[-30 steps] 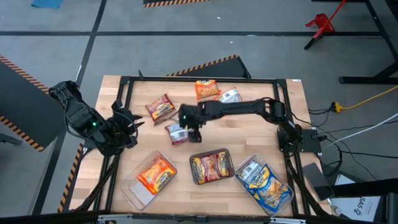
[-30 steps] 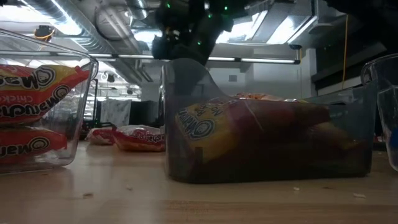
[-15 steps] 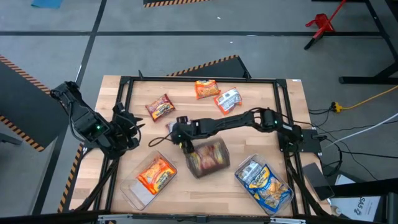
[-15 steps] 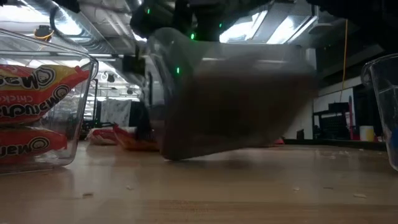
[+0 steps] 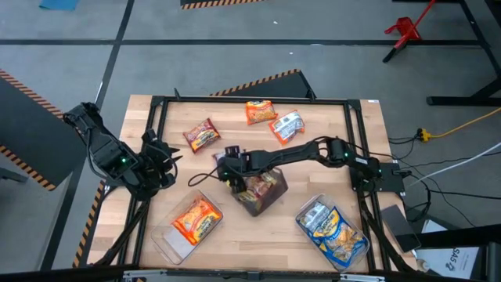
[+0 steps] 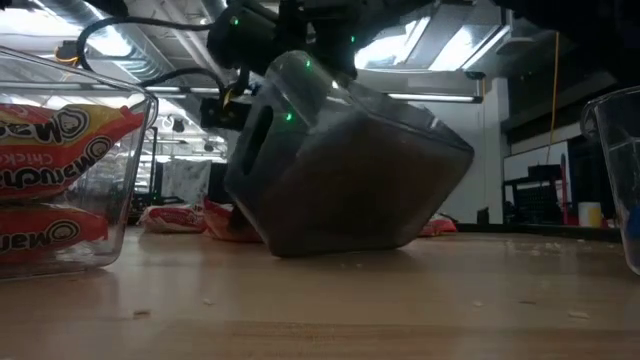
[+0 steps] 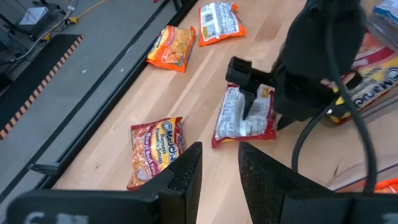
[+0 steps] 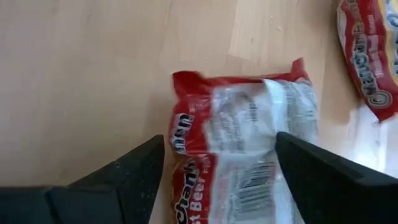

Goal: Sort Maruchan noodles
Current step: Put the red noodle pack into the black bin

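Note:
A dark red noodle packet (image 8: pixel 242 137) lies back side up on the table. My right gripper (image 8: pixel 217 180) hangs open over it, one finger on each side. The left wrist view shows that gripper (image 7: pixel 252 106) down at the packet (image 7: pixel 239 121). A clear tray (image 5: pixel 260 192) holding dark red packets stands tilted on one lower edge (image 6: pixel 330 245). Its raised side is at my right hand. Loose packets lie farther back: dark red (image 5: pixel 202 135), orange (image 5: pixel 260 112), orange-and-white (image 5: pixel 288 126). My left gripper (image 7: pixel 219 177) waits part open above the table's left side. My right gripper comes slanting down from the table's right, its fingers (image 8: pixel 134 171) astride the face-down red packet's short width (image 8: pixel 186 143). I cannot tell whether the fingertips touch the packet or the table. The packet lies flat on the wood.
A clear tray of orange packets (image 5: pixel 192 223) stands near the front left and shows in the low view (image 6: pixel 70 170). A tray of blue-and-white packets (image 5: pixel 333 227) stands at the front right. A black frame (image 5: pixel 250 100) runs round the table top.
My right gripper has sunk toward the face-down red packet and tipped further down. The middle tray, which lay flat near the front edge, has slid toward the gripper and tipped up onto one lower edge.

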Available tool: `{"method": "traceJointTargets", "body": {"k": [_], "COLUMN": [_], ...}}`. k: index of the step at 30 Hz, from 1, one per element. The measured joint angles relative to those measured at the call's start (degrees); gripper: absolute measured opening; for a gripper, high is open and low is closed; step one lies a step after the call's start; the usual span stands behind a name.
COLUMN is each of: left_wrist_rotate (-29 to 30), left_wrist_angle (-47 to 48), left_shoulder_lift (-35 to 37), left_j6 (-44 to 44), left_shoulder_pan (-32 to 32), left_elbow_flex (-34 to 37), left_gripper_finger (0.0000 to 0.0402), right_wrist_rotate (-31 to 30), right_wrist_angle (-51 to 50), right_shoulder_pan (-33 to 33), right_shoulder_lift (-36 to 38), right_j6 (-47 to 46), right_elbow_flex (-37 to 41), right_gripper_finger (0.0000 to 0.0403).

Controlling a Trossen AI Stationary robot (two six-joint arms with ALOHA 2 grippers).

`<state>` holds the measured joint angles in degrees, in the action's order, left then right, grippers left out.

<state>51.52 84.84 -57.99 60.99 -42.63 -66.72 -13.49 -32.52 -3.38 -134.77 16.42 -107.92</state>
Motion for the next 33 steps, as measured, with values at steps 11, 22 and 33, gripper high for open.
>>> {"method": "traceJointTargets", "body": {"k": [11,22,33], "left_wrist_rotate": [0.0,-1.0,-1.0], "left_wrist_angle": [0.0,0.0,0.1], "left_shoulder_lift": [0.0,0.0,0.0], "left_j6": [0.0,0.0,0.0], "left_shoulder_pan": [0.0,-0.1,-0.1], "left_elbow_flex": [0.0,0.0,0.0], "left_gripper_finger": [0.0098,0.0099,0.0098], "right_wrist_rotate": [1.1,1.9,-0.4], "right_wrist_angle": [-19.2,-6.5,5.7], "right_shoulder_pan": [0.0,-0.6,-1.5], "right_shoulder_lift": [1.7,0.4,-0.5], "right_j6": [-2.7,-2.8,-2.7], "right_elbow_flex": [-18.2,-9.0,-2.2], "right_gripper_finger": [0.0296,0.0296,0.0296]}}
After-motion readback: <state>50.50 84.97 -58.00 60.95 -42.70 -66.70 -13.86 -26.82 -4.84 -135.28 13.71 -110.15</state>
